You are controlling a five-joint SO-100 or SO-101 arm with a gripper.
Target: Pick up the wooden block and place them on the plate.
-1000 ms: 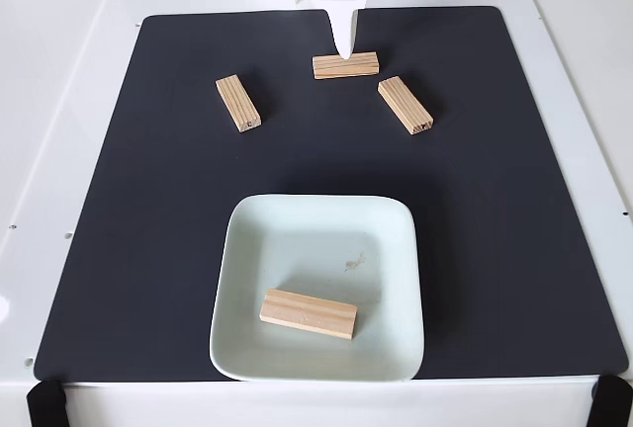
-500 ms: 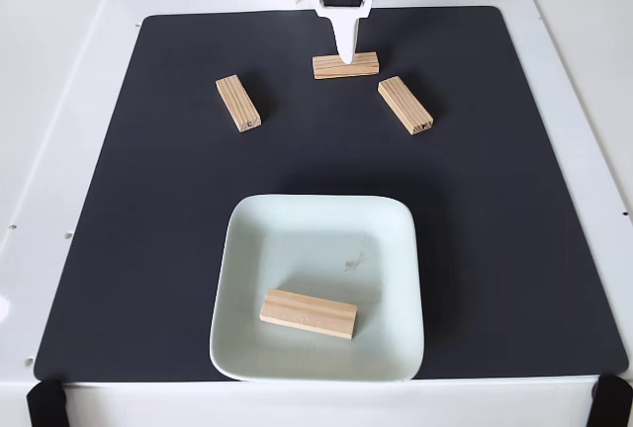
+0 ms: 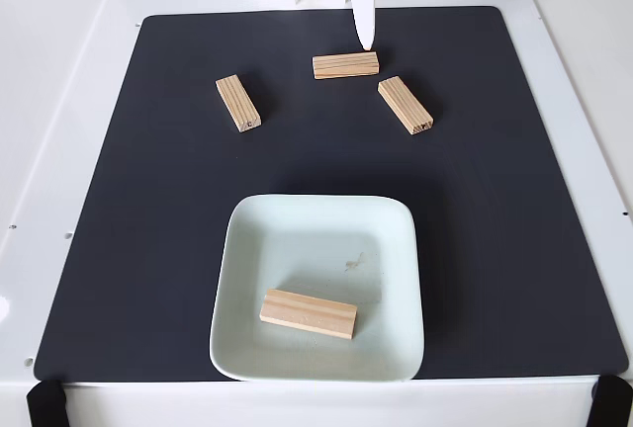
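Blocks: we count four. One lies on the plate [image 3: 316, 348], near its front edge [image 3: 308, 313]. Three lie on the dark mat [image 3: 148, 249] at the far end: a left one [image 3: 237, 103], a middle one [image 3: 345, 65] and a right one [image 3: 405, 105], the last two close together.

Plate: it sits on the near half of the mat, and most of its floor is bare, so we judge there is room for the rest.

Pincer: its white tip [image 3: 365, 32] hangs at the far edge, just beyond the right end of the middle block. We see one pointed finger; we cannot tell whether it is spread or closed, and it grips nothing that we can see.

Progress: we judge one block done, three to go, with the middle block the likely next target.

Risk, off-centre grip: the tip stands over the block's right end, not its middle. Closing there could swing the bar or let it tilt out during the lift.

Risk, nudge: coming down on the top face instead of astride it would shove the block along the mat, perhaps towards the right block.

Risk, drop-off: releasing onto the block already on the plate could make the new one roll over the rim onto the surface [image 3: 59, 101].
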